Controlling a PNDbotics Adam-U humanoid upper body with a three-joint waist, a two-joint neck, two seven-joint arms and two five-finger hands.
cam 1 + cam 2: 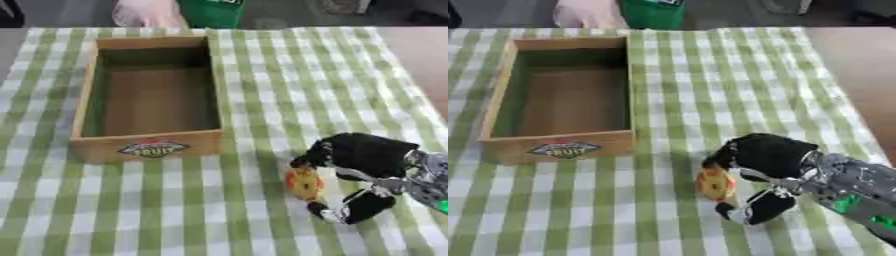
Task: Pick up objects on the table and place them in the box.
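The right hand (367, 155) comes in from the lower right, black over the knuckles with silver joints behind the wrist, and its fingers (308, 156) and thumb (350, 210) are curled round a small orange and yellow object (304, 183), open and not yet gripping it. What the object is cannot be made out beyond its rounded shape and its warm colour with a reddish patch near the top. It sits low at the tablecloth (280, 85), and whether it touches the cloth or is lifted just clear of it cannot be told. The cloth is a green and white check that covers the table from the near edge to the far one. To the left of the hand and farther away, well apart from it, stands the wooden box (147, 145), an open rectangular crate with its long sides running away from the robot and a colourful label reading "FRUIT" on its near wall. The inside of the box shows only its brown floor and shadowed walls. The left hand shows in neither view.
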